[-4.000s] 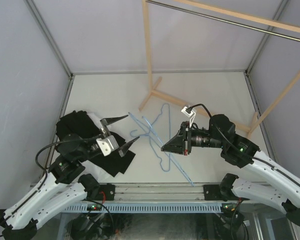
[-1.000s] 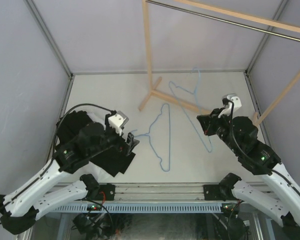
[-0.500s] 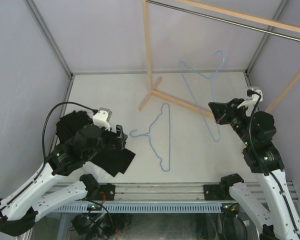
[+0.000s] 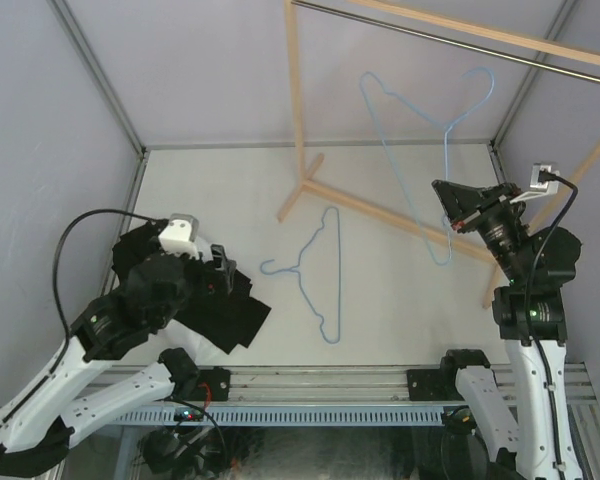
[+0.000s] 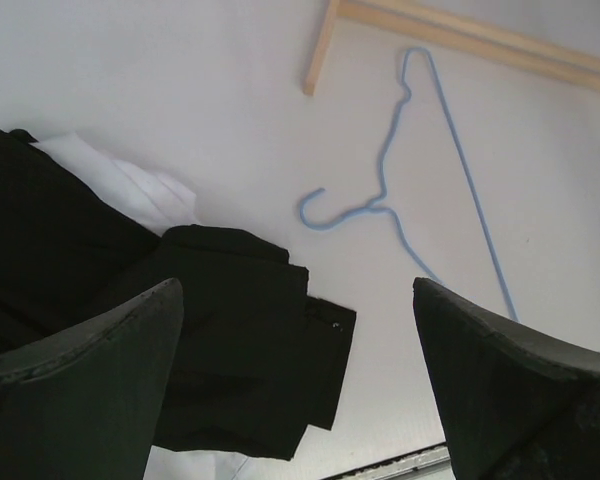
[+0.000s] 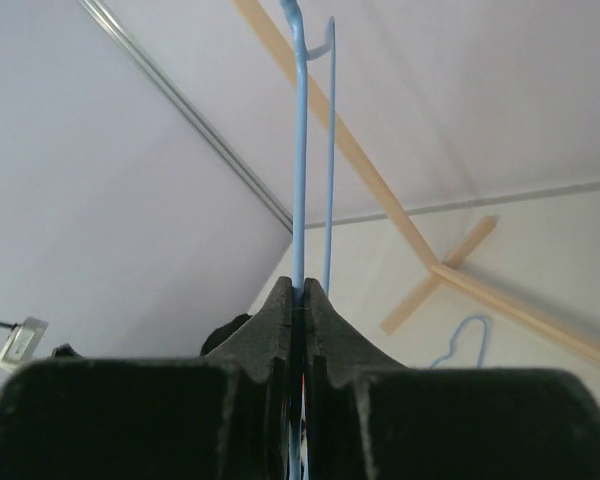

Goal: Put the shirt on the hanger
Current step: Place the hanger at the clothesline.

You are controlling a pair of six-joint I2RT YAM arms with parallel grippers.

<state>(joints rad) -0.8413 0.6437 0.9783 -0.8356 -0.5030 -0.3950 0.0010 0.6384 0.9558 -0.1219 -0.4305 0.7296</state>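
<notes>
My right gripper (image 4: 448, 205) is shut on a blue wire hanger (image 4: 447, 150) and holds it upright in the air at the right, its hook near the metal rail (image 4: 460, 42). In the right wrist view the wire (image 6: 299, 150) runs straight up from the closed fingertips (image 6: 302, 290). My left gripper (image 4: 223, 272) is open and empty above a black garment (image 4: 230, 315). In the left wrist view only two parts of the white shirt (image 5: 145, 190) show, under the black garment (image 5: 230, 340); the rest is hidden.
A second blue hanger (image 4: 298, 267) lies flat on the white table, right of the black garment; it also shows in the left wrist view (image 5: 380, 205). A wooden rack (image 4: 298, 100) stands at the back, its foot bars crossing the table. Walls enclose the sides.
My right arm has lifted the hanger off the table and swung it up and right toward the rail. My left arm has drawn back left over the black garment.
</notes>
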